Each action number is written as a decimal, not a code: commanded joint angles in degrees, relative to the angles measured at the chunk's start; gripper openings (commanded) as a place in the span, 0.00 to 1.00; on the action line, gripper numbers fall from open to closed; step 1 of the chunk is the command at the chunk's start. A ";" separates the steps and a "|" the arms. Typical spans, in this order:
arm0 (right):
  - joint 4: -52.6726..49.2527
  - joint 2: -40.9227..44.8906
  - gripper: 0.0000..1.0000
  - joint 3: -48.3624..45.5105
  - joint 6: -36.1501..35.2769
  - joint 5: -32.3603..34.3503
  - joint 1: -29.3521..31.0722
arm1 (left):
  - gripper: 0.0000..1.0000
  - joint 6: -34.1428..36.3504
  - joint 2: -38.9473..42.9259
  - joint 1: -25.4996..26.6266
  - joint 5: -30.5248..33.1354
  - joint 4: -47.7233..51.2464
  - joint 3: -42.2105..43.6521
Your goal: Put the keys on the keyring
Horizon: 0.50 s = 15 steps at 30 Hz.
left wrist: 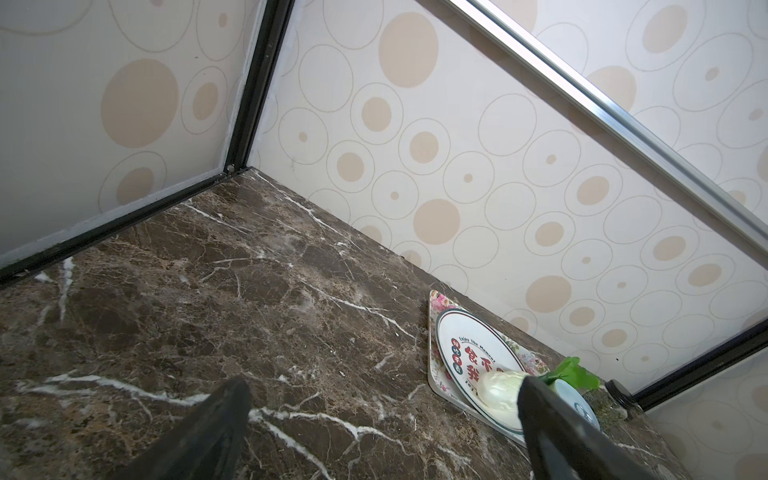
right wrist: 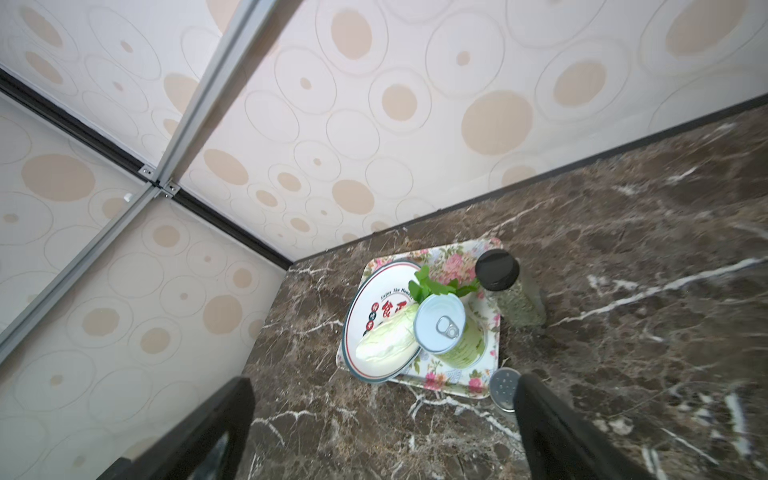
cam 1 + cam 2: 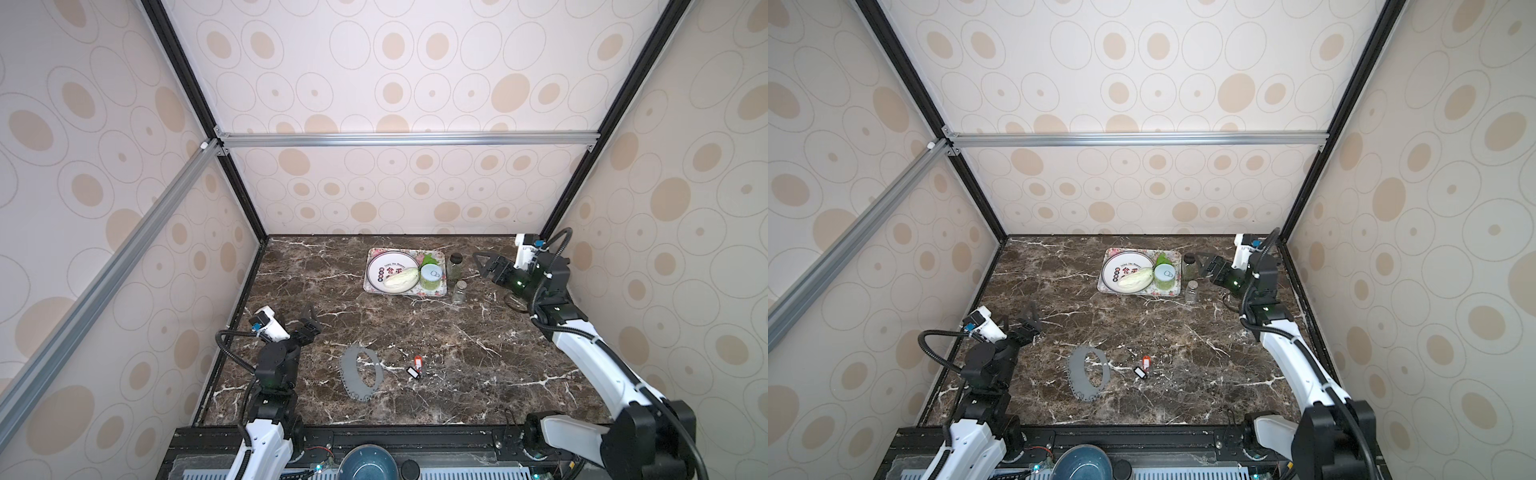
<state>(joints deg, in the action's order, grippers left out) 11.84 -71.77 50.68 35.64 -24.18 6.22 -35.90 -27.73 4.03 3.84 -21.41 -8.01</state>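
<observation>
The keyring (image 3: 360, 372) (image 3: 1089, 373), a thin grey oval plate with a big hole, lies flat on the marble table near the front. Just to its right lie the keys: one with a red-orange tag (image 3: 417, 363) (image 3: 1145, 363) and one with a black, white-labelled tag (image 3: 413, 372) (image 3: 1140, 372). My left gripper (image 3: 312, 316) (image 3: 1029, 314) (image 1: 382, 388) hovers open and empty at the left, behind the keyring. At the back right, beside the jars, my right gripper (image 3: 483, 262) (image 3: 1202, 264) (image 2: 382, 386) also stands open and empty. Neither wrist view shows the keys or keyring.
A floral tray (image 3: 370, 284) (image 2: 449, 384) at the back holds a white plate (image 3: 380, 266), a cabbage (image 3: 401, 276) and a green can (image 3: 431, 277). Two glass jars (image 3: 455, 266) (image 3: 460, 291) stand right of it. A blue bowl (image 3: 363, 463) sits below the table's front edge. Walls enclose three sides.
</observation>
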 commanded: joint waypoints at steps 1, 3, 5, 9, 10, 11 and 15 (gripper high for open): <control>10.59 -3.84 1.00 0.46 0.49 -3.07 3.65 | 1.00 0.51 -1.02 0.38 -0.41 -1.80 0.30; 9.33 -5.75 1.00 2.50 -6.24 5.35 8.15 | 1.00 0.52 -1.82 0.36 -0.57 -1.40 0.06; 10.96 -8.97 1.00 4.46 -13.20 13.12 13.45 | 0.96 0.78 -2.12 0.44 -0.43 -0.79 -0.18; 11.86 -17.58 1.00 12.96 -18.23 21.84 18.48 | 0.93 1.79 -4.73 1.59 -0.13 -2.96 0.36; 8.08 -19.28 0.99 16.84 -18.74 21.64 19.10 | 0.94 1.84 -5.60 1.94 0.89 -2.23 -0.17; 4.46 -20.61 0.99 20.35 -19.88 23.81 20.24 | 0.93 2.33 -6.41 2.12 0.24 -2.19 -0.48; -1.23 -22.76 0.99 25.46 -23.66 28.65 24.66 | 0.94 2.60 -6.94 3.26 0.95 -1.57 -0.02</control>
<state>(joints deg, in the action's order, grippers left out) 15.25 -94.59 73.84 16.82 -1.39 28.38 -34.61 -34.83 6.68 3.84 -22.11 -7.31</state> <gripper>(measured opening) 0.990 0.939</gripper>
